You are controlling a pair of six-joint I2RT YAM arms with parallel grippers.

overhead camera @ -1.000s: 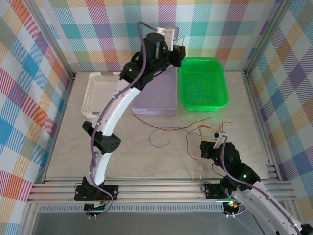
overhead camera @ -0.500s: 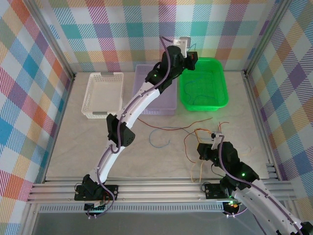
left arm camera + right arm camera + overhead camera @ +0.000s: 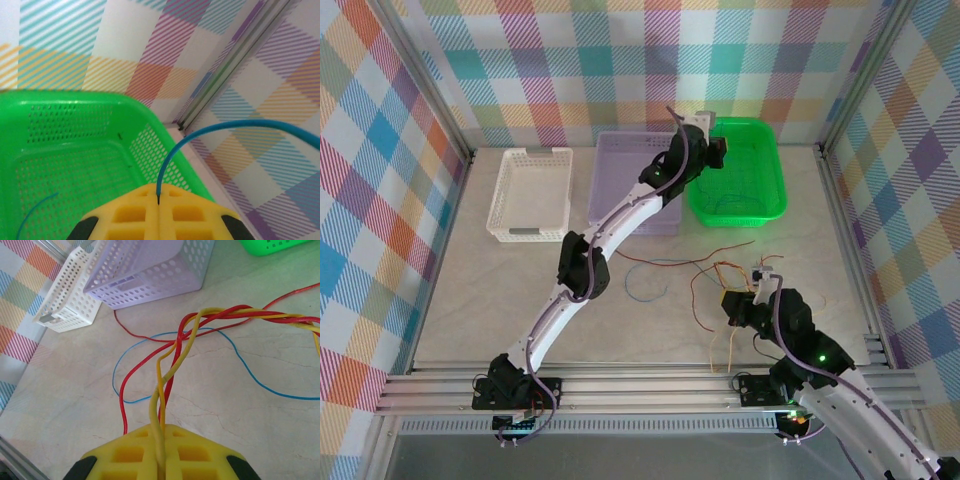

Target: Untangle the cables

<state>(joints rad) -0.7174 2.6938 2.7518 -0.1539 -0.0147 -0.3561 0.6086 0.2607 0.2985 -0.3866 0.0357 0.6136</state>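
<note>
My left gripper [image 3: 158, 192] is shut on a thin blue cable [image 3: 200, 132] that arcs up and away to the right. It hangs over the green basket [image 3: 75, 150], where another blue cable [image 3: 35, 212] lies. From above, the left gripper [image 3: 715, 150] sits at the left rim of that green basket [image 3: 775, 190]. My right gripper [image 3: 161, 432] is shut on yellow cables; red strands run down beside them under the fingers. They lead into a twisted red-and-yellow bundle [image 3: 240, 312]. A loose blue cable [image 3: 125, 390] and a red cable [image 3: 720, 245] lie on the table. The right gripper [image 3: 763, 272] holds low at the right.
A purple basket [image 3: 630, 190] and a white basket [image 3: 530, 195] stand left of the green one at the back. Aluminium rails [image 3: 640, 385] run along the near edge and the sides. Checked walls close the cell.
The left arm has swung right from above the purple basket to the green basket's rim, carrying the blue cable. The right gripper has stayed almost in place with its bundle.
</note>
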